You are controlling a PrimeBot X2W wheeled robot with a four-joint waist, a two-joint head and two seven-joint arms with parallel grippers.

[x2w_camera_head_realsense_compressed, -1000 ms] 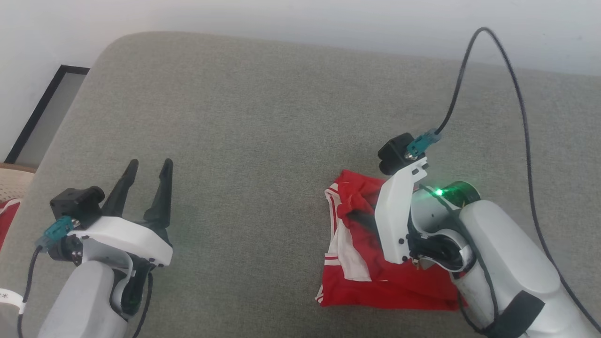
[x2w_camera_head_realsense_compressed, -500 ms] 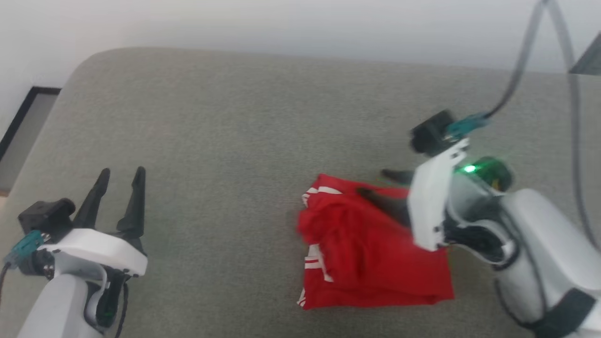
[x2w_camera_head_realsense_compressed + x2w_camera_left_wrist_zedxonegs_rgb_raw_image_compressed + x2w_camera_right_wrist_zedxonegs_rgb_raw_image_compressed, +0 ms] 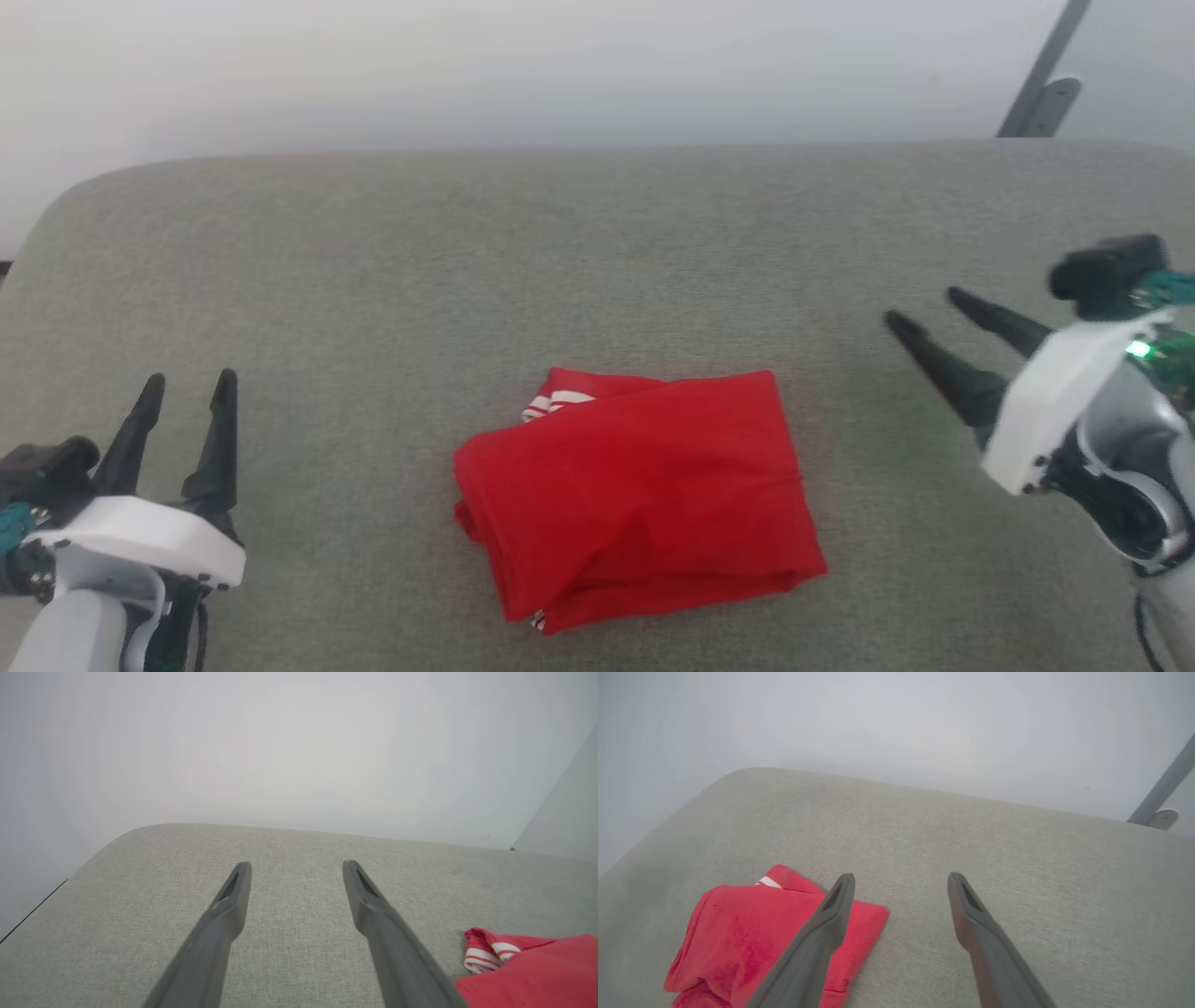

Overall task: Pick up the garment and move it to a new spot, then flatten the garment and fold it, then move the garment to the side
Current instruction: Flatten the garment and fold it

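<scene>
The garment [image 3: 639, 490] lies folded into a red rectangle on the grey cushion, plain red side up, with a bit of red-white striped trim poking out at its far left corner. The left wrist view catches that trim and red cloth of the garment [image 3: 523, 970] at the lower right. In the right wrist view the garment [image 3: 752, 938] sits low on the left. My right gripper [image 3: 929, 313] is open, raised to the right of the garment and apart from it. My left gripper [image 3: 187, 383] is open at the lower left, well clear of the cloth. Nothing is between either pair of fingers.
The grey cushion [image 3: 597, 252] spreads wide around the garment, with its rounded far left corner [image 3: 140, 833] against a pale wall. A grey metal leg with a foot [image 3: 1046, 89] stands behind the cushion at the far right.
The right gripper let go of the garment and drew back up and to the right. The cloth now lies flat and folded. The head camera has shifted, so the scene sits differently.
</scene>
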